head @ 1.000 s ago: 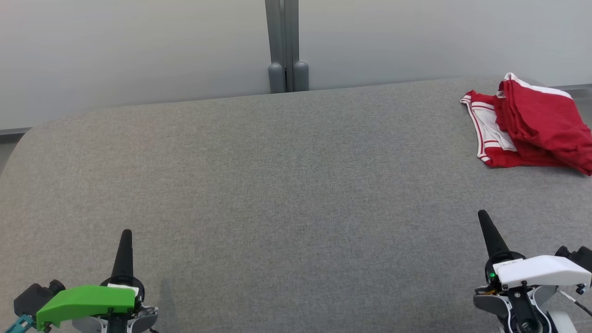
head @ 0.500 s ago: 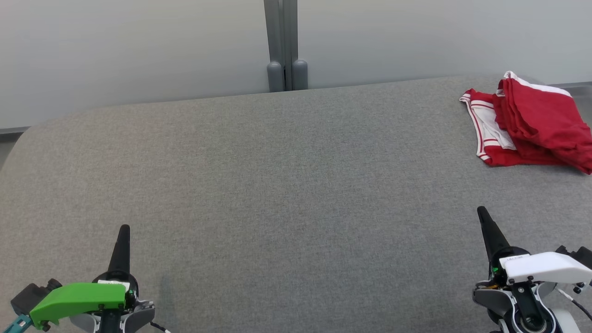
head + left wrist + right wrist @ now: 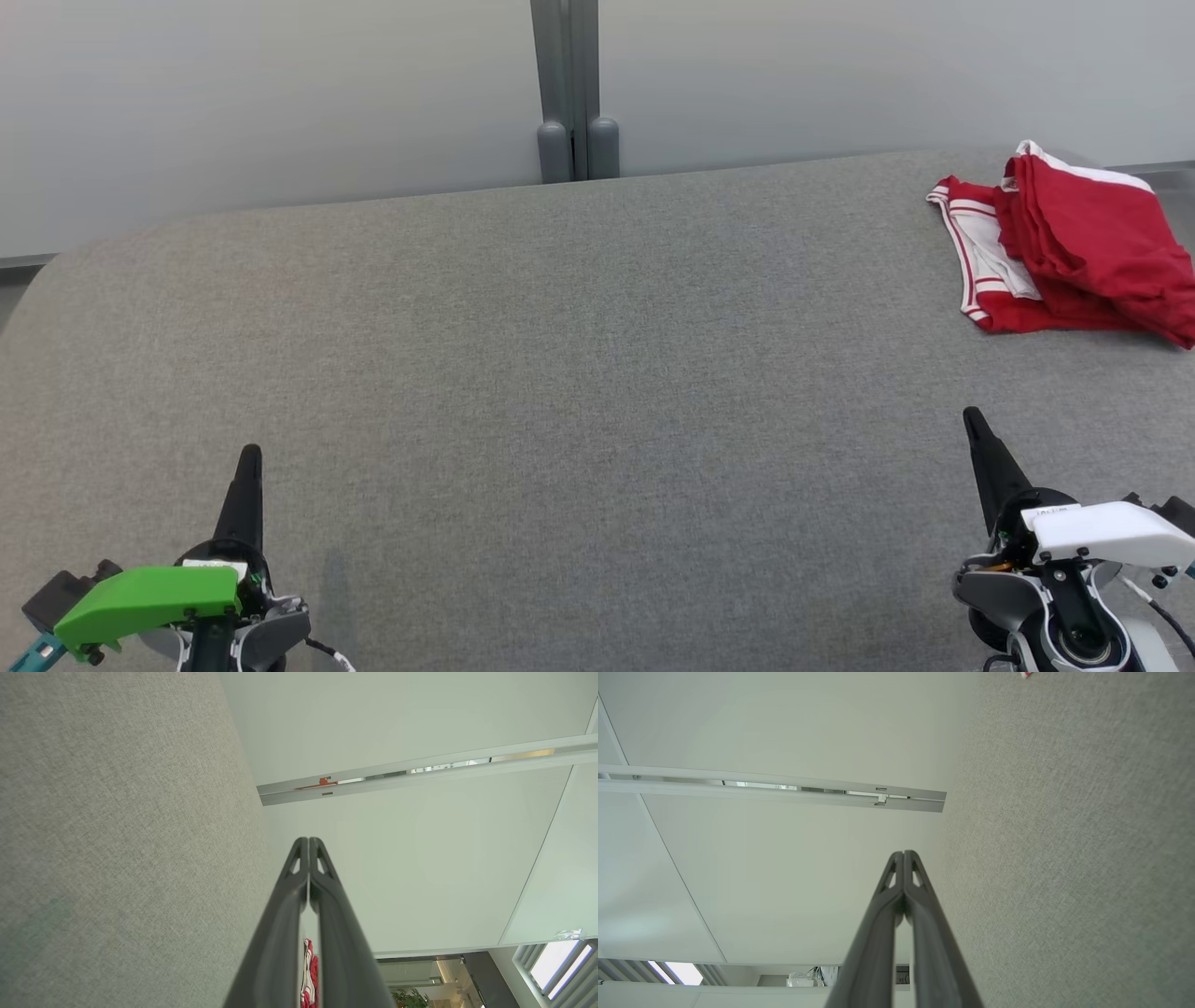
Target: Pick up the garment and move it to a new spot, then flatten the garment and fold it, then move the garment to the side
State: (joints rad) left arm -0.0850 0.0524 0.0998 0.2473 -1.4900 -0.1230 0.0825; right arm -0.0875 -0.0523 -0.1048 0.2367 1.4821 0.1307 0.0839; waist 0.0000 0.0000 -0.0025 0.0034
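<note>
- The grey cloth-covered surface [image 3: 597,373] takes up most of the head view, from the bottom edge up to its rounded far edge.
- A pale wall [image 3: 280,93] runs across the top of the frame behind it.
- The red garment [image 3: 1074,252] with white trim lies in a folded heap at the upper right of the head view, on the surface near its far edge. Its right side runs off the frame, and it is well apart from both hands. A sliver of it shows between the fingers at the bottom of the left wrist view [image 3: 309,975].
- The right hand [image 3: 971,417], under a white cover, sits at the lower right. Its fingers are pressed together on nothing, as its wrist view [image 3: 904,854] confirms.
- The left hand [image 3: 249,455], under a green cover, sits at the lower left. It is likewise pressed together and empty [image 3: 309,841].
- A grey post [image 3: 565,93] stands at the top centre.
</note>
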